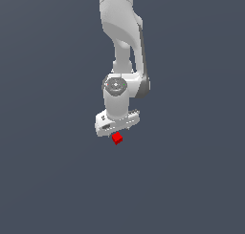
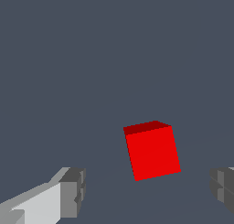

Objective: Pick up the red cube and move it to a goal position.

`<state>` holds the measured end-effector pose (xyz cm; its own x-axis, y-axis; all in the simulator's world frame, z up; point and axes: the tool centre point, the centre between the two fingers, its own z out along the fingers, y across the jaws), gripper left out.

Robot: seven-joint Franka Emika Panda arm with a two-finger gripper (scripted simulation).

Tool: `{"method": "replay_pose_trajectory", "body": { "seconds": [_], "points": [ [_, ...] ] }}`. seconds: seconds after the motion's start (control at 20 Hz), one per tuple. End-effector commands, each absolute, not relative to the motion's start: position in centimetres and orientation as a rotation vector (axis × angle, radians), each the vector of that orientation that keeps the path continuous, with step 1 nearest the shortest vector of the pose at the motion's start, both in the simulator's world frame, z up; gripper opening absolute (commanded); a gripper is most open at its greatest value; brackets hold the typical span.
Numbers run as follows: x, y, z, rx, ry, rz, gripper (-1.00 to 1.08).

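Observation:
The red cube is a tiny bright red block sitting just under the white hand of the arm in the exterior view. In the wrist view the red cube lies between the two grey fingertips, with a clear gap on either side. My gripper is open and its pads touch nothing. One grey fingertip shows fully; the other sits at the picture's edge. In the exterior view the gripper hangs right over the cube and its fingers are mostly hidden by the hand.
A plain dark grey-blue surface fills everything around the arm. No other object and no goal marker shows in either view.

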<state>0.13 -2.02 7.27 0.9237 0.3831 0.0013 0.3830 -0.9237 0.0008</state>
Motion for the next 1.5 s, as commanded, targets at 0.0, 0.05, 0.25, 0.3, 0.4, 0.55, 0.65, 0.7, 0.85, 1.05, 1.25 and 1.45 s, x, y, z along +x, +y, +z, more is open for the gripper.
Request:
{"method": "replay_pose_trajectory", "body": {
  "seconds": [0.0, 0.05, 0.25, 0.3, 0.4, 0.55, 0.65, 0.7, 0.85, 1.05, 1.25, 1.45],
  "points": [
    [0.4, -2.2, 5.8, 3.063, 0.701, 0.003, 1.0],
    [0.5, -2.3, 5.3, 3.056, 0.731, 0.003, 1.0],
    [0.8, -2.6, 3.6, 3.031, 0.829, 0.002, 1.0],
    [0.8, -2.6, 3.3, 3.026, 0.849, 0.002, 1.0],
    [1.0, -2.7, 2.7, 3.017, 0.88, 0.001, 1.0],
    [1.1, -2.8, 2.2, 3.007, 0.911, 0.001, 1.0],
    [1.1, -2.8, 2.1, 3.004, 0.921, 0.001, 1.0],
    [1.1, -2.8, 2.0, 3.004, 0.922, 0.001, 1.0],
    [1.1, -2.8, 2.0, 3.004, 0.922, 0.001, -1.0],
    [1.1, -2.8, 2.0, 3.004, 0.922, 0.001, -1.0],
    [1.1, -2.8, 2.1, 3.004, 0.921, 0.001, -1.0],
    [1.1, -2.7, 2.5, 3.004, 0.921, 0.001, -1.0]
  ]
}}
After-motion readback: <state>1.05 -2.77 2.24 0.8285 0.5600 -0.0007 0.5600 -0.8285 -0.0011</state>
